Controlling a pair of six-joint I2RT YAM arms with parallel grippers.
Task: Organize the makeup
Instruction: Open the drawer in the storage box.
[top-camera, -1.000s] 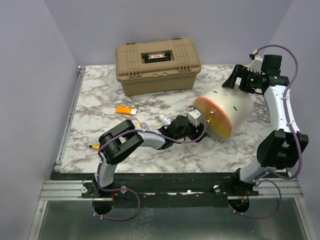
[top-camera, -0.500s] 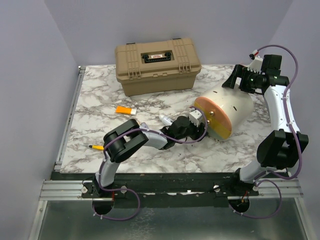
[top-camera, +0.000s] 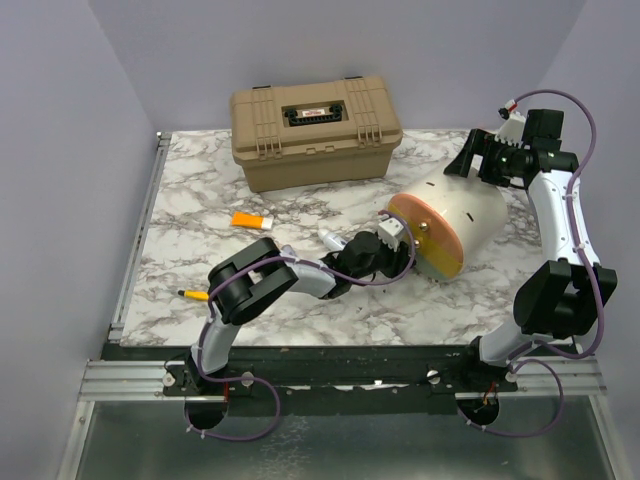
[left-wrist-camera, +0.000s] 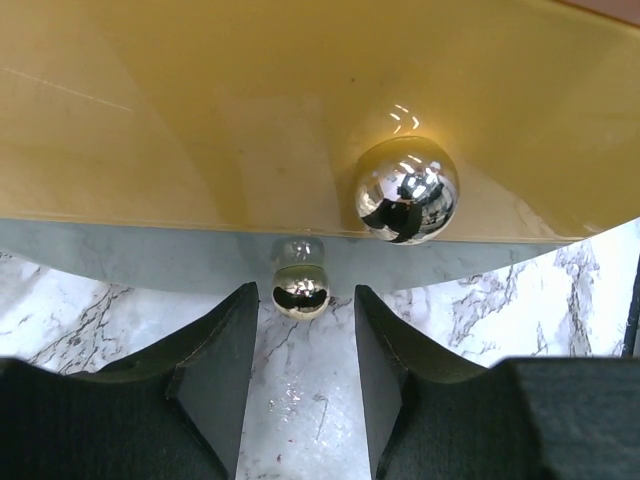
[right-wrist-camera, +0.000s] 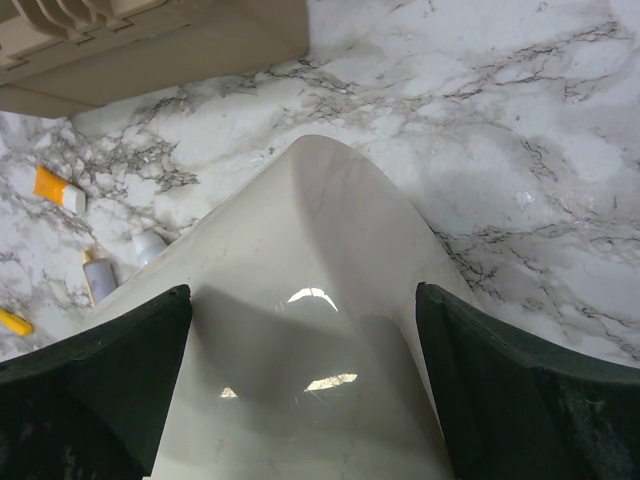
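While the left hand (left-wrist-camera: 305, 305) faces the canister (top-camera: 470, 215), orange tube (top-camera: 250, 220) lies apart.

Robot test cell, laboratory type.
Plain lilac panel walls (top-camera: 60, 150) close in the left, back and right of a white-and-grey marble-patterned tabletop (top-camera: 190, 200). Two black jointed robot arms, left (top-camera: 245, 285) and right (top-camera: 560, 290), are mounted on a ribbed aluminium rail (top-camera: 130, 378) at the near edge. Looped purple cables (top-camera: 590, 130) trail along the arms. A dull grey sheet-metal surface (top-camera: 330, 450) lies below the rail.
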